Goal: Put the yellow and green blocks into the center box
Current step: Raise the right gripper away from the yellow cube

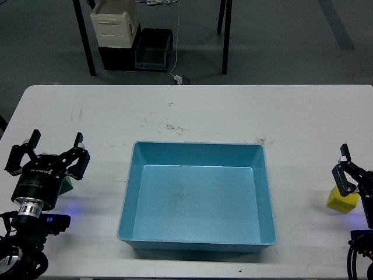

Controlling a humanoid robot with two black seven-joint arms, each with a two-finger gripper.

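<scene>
While left jaws [48, 153] gape, yellow block [341, 200] touches right jaws [345, 173].

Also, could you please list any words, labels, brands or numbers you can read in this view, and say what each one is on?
Small pale lettering on the body of the left pincer: too small and blurred to read.
Light-blue tray, white table, yellow block, cream-white crate: no text visible.

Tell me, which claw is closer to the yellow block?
The right claw: it sits right at the yellow block, just above it. The left claw is across the table, beyond the blue tray.
</scene>
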